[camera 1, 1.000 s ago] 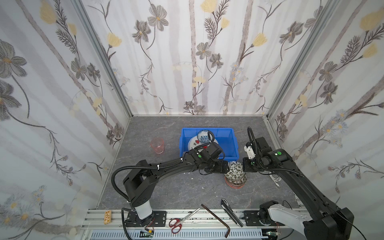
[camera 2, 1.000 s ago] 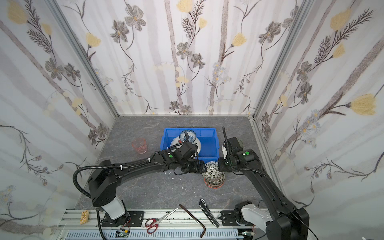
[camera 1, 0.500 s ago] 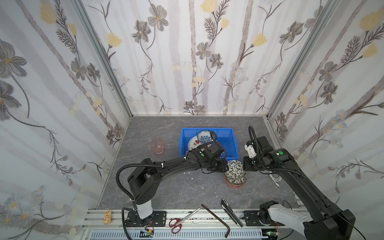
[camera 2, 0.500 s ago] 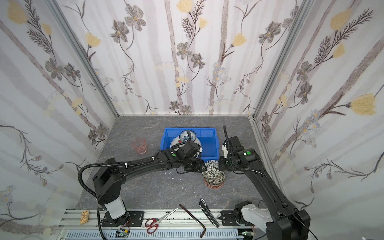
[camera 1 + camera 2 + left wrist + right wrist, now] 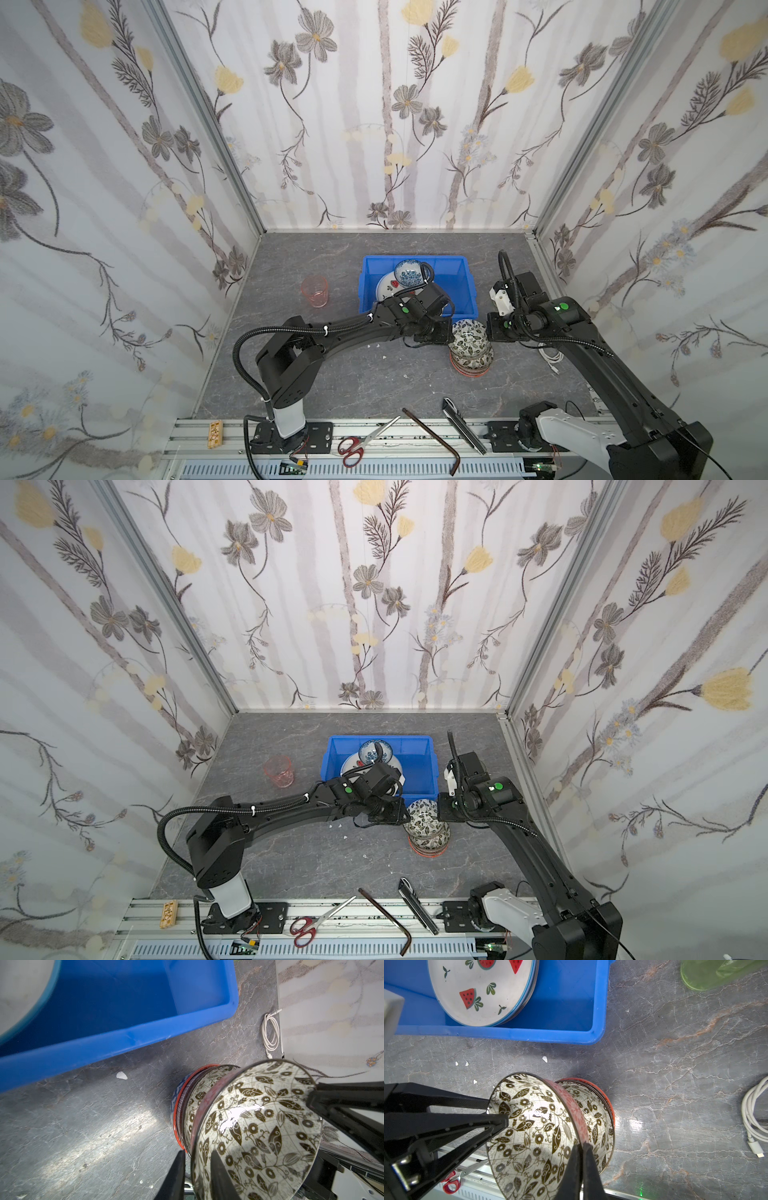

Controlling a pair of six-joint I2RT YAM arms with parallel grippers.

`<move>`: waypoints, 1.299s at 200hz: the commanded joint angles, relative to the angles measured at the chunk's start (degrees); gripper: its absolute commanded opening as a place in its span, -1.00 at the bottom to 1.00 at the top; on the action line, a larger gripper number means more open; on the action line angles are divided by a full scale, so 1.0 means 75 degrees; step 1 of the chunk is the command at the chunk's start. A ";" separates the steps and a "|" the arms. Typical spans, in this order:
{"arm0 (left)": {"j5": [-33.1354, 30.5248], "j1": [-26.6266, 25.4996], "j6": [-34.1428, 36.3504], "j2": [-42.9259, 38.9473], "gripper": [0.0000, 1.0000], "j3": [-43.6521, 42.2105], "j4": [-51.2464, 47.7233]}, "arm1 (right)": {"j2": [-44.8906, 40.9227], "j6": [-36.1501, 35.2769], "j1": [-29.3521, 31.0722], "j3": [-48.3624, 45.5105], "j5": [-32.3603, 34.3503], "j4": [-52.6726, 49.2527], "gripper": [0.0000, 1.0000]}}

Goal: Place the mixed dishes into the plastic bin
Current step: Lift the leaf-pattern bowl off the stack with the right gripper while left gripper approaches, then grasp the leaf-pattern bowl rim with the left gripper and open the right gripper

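Holding the black leafy bowl (image 5: 259, 1126) over the bowl stack (image 5: 471, 362) just outside the blue bin (image 5: 529, 1035), we have our right hand (image 5: 580, 1148) clamped on its rim and our left hand open around it.

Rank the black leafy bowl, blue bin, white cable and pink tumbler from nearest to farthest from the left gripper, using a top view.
1. The black leafy bowl: its rim sits between the jaws of the left gripper.
2. The blue bin: just behind, its near corner close by.
3. The white cable: to the right, past the bowl.
4. The pink tumbler: far left, beyond the bin.
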 commanded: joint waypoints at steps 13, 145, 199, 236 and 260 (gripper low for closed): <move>0.0004 0.0008 -0.0073 0.0079 -0.65 0.0125 0.0078 | 0.0008 0.0007 0.0000 0.0099 -0.0268 0.0326 -0.98; -0.0040 0.0010 -0.0249 0.0085 -1.00 0.0152 0.0075 | -0.0051 -0.0003 0.0000 0.0111 -0.0395 0.0442 -0.89; -0.0049 0.0010 -0.0272 0.0099 -1.00 0.0190 0.0066 | -0.0097 0.0006 0.0000 0.0274 -0.0341 0.0484 -0.57; -0.0162 0.0010 -0.0353 -0.0009 -1.00 0.0139 0.0066 | -0.0064 -0.0058 -0.0014 0.0453 -0.0261 0.0514 -0.44; -0.0249 0.0010 -0.0410 -0.0122 -1.00 0.0090 0.0066 | -0.0062 -0.0138 -0.0029 0.0685 -0.0255 0.0526 -0.31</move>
